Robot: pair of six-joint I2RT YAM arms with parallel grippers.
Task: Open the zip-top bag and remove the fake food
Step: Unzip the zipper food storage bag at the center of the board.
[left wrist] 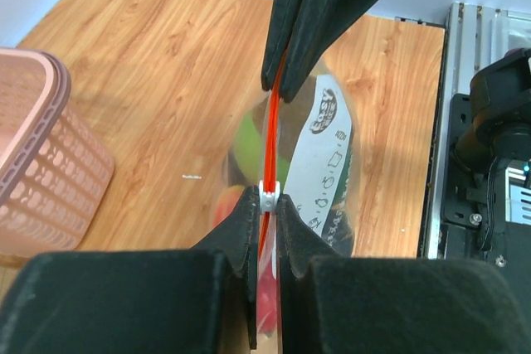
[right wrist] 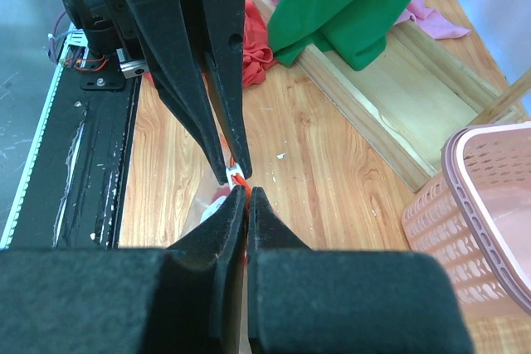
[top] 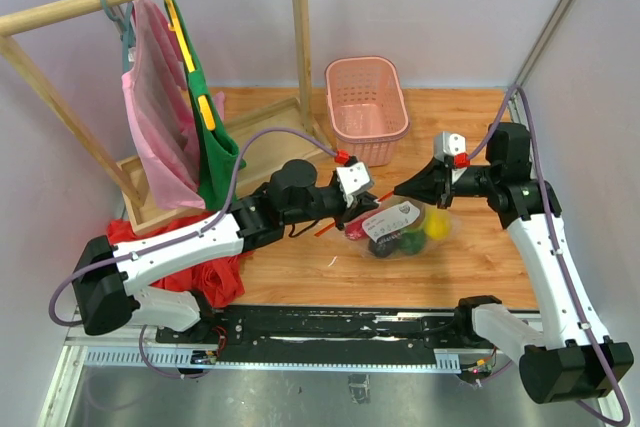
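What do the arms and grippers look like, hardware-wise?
White link shells with black joints and bases on the left arm and right arm. The left gripper and right gripper are black wedges tapering to narrow tips. Greyish-purple cables run to red plugs beside white wrist cameras.

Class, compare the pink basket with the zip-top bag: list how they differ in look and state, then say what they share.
The basket is pink latticed plastic; the bag is clear, with an orange zip strip. The basket looks empty; the bag holds fake food. The basket stands untouched; the left gripper and right gripper both pinch the bag's strip. Both are containers.
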